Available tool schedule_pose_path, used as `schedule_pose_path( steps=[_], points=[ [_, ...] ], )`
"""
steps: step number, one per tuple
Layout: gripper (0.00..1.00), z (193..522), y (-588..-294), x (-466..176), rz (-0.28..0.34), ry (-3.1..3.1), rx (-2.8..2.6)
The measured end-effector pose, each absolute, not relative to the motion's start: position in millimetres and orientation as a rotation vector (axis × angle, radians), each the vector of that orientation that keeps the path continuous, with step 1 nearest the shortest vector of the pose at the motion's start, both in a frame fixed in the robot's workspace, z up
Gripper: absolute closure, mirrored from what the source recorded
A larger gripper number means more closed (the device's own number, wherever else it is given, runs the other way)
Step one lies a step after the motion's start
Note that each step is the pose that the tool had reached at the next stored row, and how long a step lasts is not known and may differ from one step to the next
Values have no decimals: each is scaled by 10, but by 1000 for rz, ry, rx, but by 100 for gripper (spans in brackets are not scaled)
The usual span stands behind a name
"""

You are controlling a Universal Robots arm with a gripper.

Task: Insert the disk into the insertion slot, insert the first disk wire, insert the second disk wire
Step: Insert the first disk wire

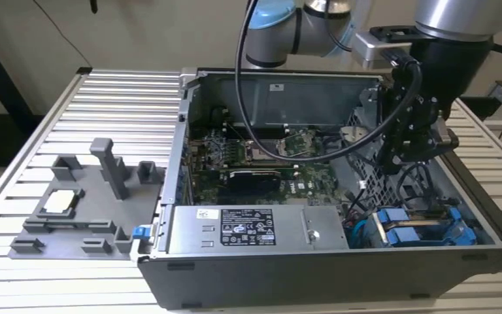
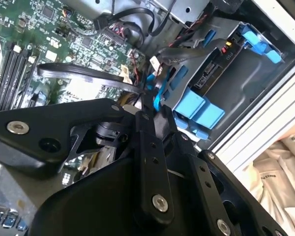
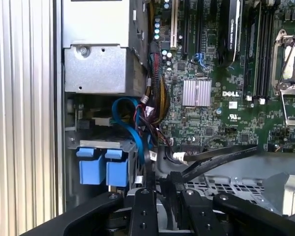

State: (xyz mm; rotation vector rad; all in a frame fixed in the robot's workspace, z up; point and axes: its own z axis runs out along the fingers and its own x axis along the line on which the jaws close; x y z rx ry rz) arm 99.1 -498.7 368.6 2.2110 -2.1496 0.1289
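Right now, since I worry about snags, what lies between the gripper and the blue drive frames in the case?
Loose black cables hang between the gripper and the blue drive frames, seen in the exterior view.

- A green printed-circuit motherboard [image 3: 221,113] carries a small silver finned heatsink [image 3: 196,92].
- A grey metal box [image 3: 96,64] lies between it and the ribbed aluminium table [image 3: 19,118].
- Two bright blue plastic tabs [image 3: 92,169], perhaps the disk carrier's, sit near a curved blue flat cable [image 3: 130,118].
- The black gripper [image 3: 160,186] is just beside a black flat cable [image 3: 216,158].
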Motion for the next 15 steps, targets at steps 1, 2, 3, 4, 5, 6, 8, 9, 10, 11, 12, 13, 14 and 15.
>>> schedule_pose_path(
  steps=[1, 2, 3, 4, 5, 6, 8, 9, 10, 11, 12, 13, 14, 15],
  points=[
    [74, 3683, -4985, 982, 134, -2148, 2216],
    [74, 3678, -4985, 973, 139, -2147, 2221],
    [74, 3670, -4984, 965, 144, -2146, 2227],
    [74, 3661, -4982, 956, 150, -2145, 2233],
    [74, 3652, -4982, 944, 157, -2145, 2238],
    [74, 3646, -4982, 930, 164, -2146, 2242],
    [74, 3633, -4982, 898, 178, -2149, 2250],
    [74, 3625, -4982, 883, 187, -2151, 2255],
    [74, 3618, -4982, 871, 195, -2152, 2260],
    [74, 3614, -4982, 858, 205, -2154, 2265],
    [74, 3611, -4981, 843, 215, -2157, 2270],
    [74, 3607, -4981, 830, 224, -2159, 2274],
    [74, 3604, -4982, 819, 234, -2161, 2279],
    [74, 3603, -4982, 810, 241, -2163, 2283]
  ],
)
